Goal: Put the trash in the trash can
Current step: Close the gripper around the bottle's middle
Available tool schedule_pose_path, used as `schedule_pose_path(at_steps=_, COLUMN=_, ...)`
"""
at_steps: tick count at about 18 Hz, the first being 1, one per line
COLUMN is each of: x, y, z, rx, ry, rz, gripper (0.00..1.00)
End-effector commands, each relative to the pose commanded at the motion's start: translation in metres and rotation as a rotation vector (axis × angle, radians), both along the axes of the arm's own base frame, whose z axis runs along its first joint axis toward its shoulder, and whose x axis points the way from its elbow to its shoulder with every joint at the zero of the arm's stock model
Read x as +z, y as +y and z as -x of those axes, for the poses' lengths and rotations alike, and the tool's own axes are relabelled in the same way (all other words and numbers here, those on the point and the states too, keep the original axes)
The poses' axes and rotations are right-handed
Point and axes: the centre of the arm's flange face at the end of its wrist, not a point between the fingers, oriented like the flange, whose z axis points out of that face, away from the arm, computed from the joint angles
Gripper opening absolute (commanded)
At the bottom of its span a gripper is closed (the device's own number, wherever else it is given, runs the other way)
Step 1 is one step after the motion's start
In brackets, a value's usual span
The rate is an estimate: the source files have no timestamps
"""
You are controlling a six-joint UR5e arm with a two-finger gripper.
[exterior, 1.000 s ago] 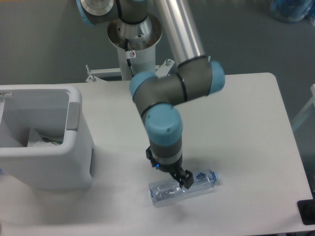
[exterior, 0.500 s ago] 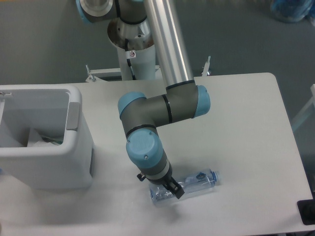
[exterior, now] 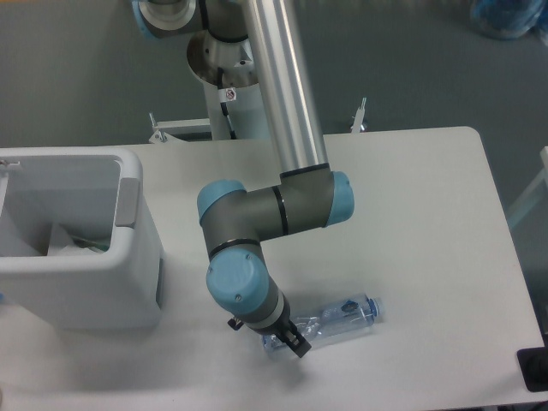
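One broad white worktop (exterior: 411, 223) lies bare along its right half and far edge. At its left edge stands the boxy white plastic trash can (exterior: 103, 282), crinkly white packet (exterior: 64, 240) inside. The clear plastic bottle with a blue cap (exterior: 338, 315) lies near the front edge. The black pincer (exterior: 294, 344) has slid leftward to the bottle's base; its grip cannot be told. No writing is legible.

The white table (exterior: 411, 188) carries the white trash can (exterior: 81, 274) at left and 1 clear bottle (exterior: 338, 317) lying near its front edge.
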Motion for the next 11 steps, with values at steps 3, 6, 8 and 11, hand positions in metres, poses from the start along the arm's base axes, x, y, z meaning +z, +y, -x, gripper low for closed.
schedule_pose_path(at_steps=3, x=-0.001, y=0.003, z=0.001, rx=0.010, ry=0.011, rz=-0.014, gripper=0.90)
schedule_pose_path(at_steps=6, x=0.002, y=0.004, z=0.001, rx=0.010, ry=0.011, rz=-0.022, gripper=0.67)
schedule_pose_path(at_steps=8, x=0.005, y=0.005, z=0.002, rx=0.010, ry=0.011, rz=-0.027, gripper=0.51)
schedule_pose_path(at_steps=11, x=0.012, y=0.008, z=0.003, rx=0.011, ry=0.014, rz=-0.043, gripper=0.41)
